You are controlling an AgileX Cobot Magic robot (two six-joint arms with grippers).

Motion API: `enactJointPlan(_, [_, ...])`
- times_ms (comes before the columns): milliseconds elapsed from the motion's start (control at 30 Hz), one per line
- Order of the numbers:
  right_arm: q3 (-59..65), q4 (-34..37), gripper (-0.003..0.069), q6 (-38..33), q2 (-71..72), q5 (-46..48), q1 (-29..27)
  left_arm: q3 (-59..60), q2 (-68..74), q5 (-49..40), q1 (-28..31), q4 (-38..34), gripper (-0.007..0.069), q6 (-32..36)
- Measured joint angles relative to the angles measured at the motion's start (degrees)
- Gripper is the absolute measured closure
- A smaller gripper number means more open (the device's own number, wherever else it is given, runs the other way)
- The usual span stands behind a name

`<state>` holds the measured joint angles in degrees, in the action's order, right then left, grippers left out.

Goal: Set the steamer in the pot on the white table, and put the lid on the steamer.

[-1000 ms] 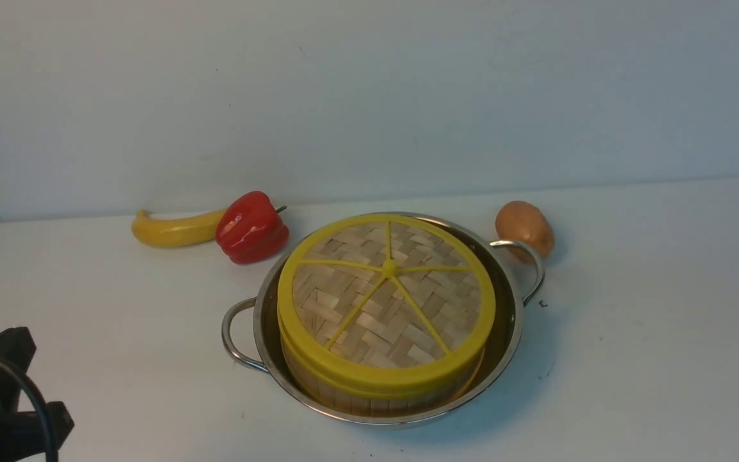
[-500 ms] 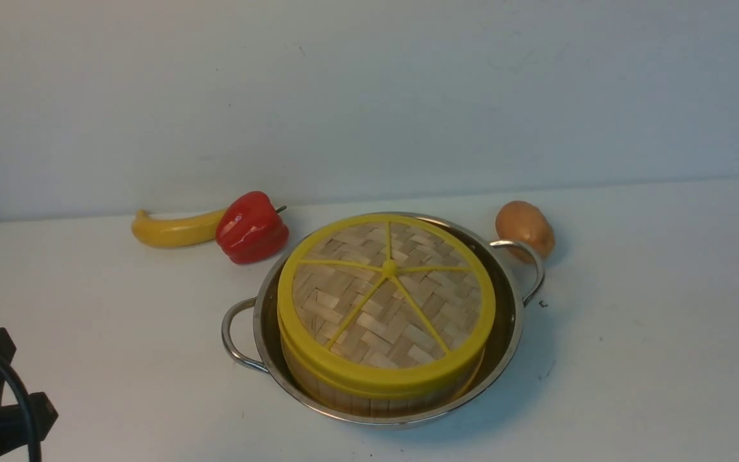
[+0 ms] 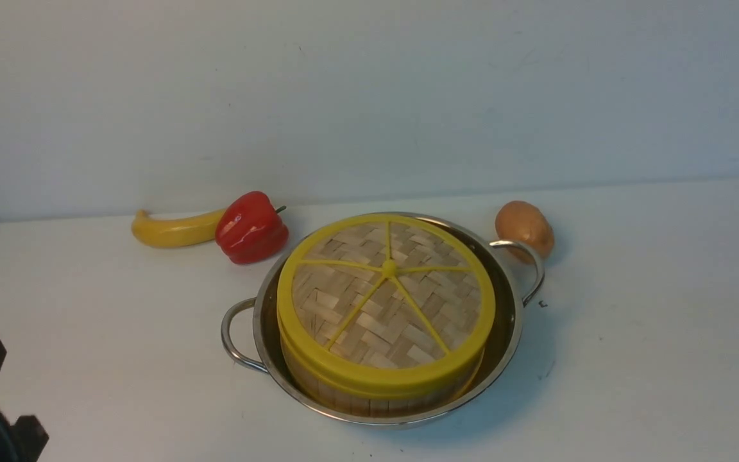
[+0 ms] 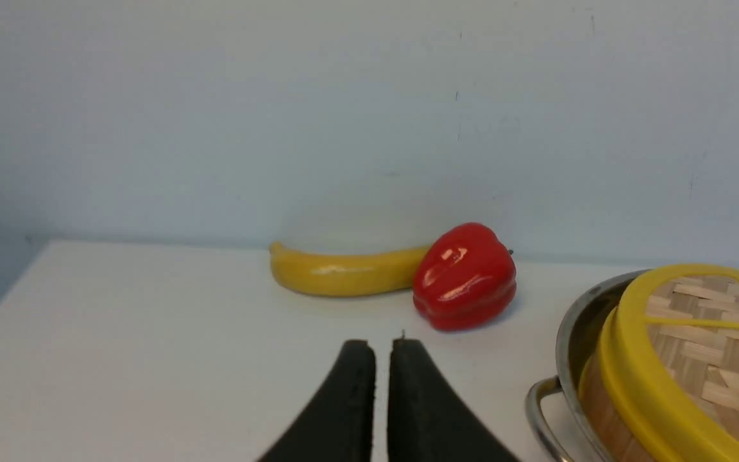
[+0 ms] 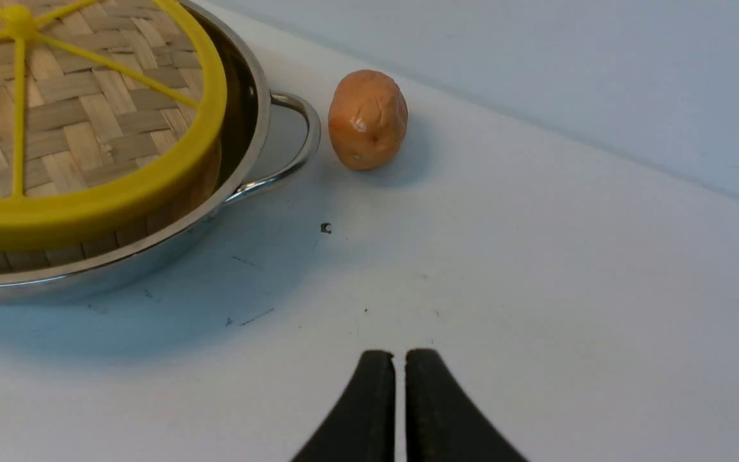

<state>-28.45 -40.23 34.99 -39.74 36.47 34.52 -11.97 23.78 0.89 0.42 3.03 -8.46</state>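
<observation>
white table [image 3: 632, 385], pot [image 3: 504, 346] mid-table, banana [image 3: 174, 231] touching red pepper [image 3: 251, 228] (far left), potato [image 3: 525, 228]

I see the lid [image 3: 387, 301], tan weave with yellow rim and spokes. Left of the shiny steel pot [image 3: 512, 321] sit my red pepper [image 3: 251, 228] and yellow banana [image 3: 174, 230].

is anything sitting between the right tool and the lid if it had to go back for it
Nothing visible does. In the right wrist view only bare white table lies between the right tool and the pot holding the steamer and lid. The potato sits off to the side, beside the handle.
</observation>
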Motion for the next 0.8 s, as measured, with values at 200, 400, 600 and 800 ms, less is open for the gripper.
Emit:
enactJointPlan(200, [0.00, 0.00, 0.0587, 0.00, 0.00, -1.90, 0.00, 11.31, -14.68, -2.50, 0.11, 1.99, 0.0585, 4.02])
enactJointPlan(400, [0.00, 0.05, 0.0565, 0.00, 0.00, -3.14, 0.00, 12.34, -23.35, -11.02, 0.60, 2.87, 0.0573, 4.98])
enactJointPlan(600, [0.00, 0.11, 0.0537, 0.00, 0.05, -3.61, 0.00, 12.34, -23.63, -14.68, 0.60, 2.94, 0.0554, 5.20])
enactJointPlan(800, [0.00, 0.11, 0.0512, 0.01, 0.05, -3.74, 0.00, 12.34, -23.68, -14.76, 0.60, 2.95, 0.0548, 5.20])
